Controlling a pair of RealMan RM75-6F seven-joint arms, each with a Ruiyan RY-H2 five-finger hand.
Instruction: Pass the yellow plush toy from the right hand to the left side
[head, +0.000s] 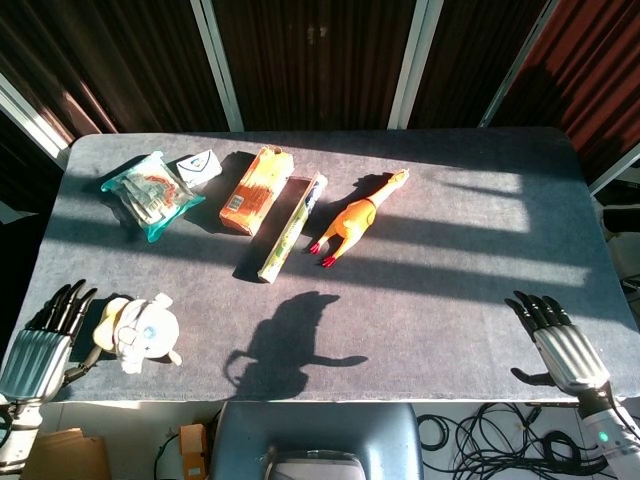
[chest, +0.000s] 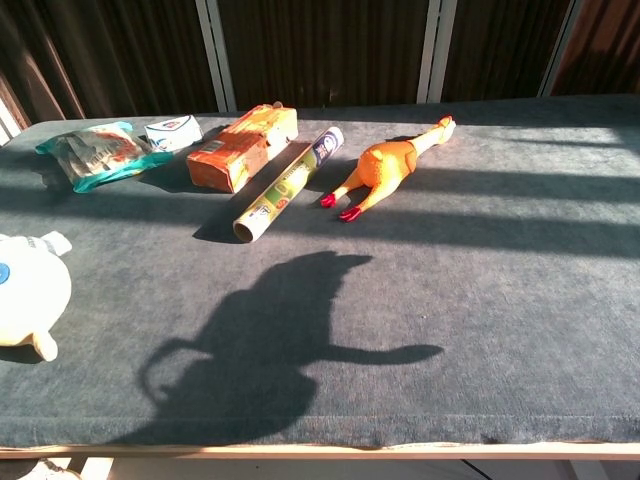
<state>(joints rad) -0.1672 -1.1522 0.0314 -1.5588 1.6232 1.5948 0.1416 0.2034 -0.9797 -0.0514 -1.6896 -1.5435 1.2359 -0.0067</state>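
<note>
The pale yellow plush toy (head: 142, 329) lies on the grey table near the front left corner; the chest view shows it at the left edge as a rounded yellow plush toy (chest: 27, 295). My left hand (head: 40, 345) is just left of it, fingers spread, apart from the toy and holding nothing. My right hand (head: 562, 343) hovers at the front right edge of the table, fingers straight and spread, empty. Neither hand appears in the chest view.
At the back left lie a teal snack bag (head: 150, 194), a small white packet (head: 201, 165), an orange box (head: 257, 189), a rolled tube (head: 293, 226) and an orange rubber chicken (head: 357, 216). A dark shadow (head: 295, 335) falls on the table's front middle.
</note>
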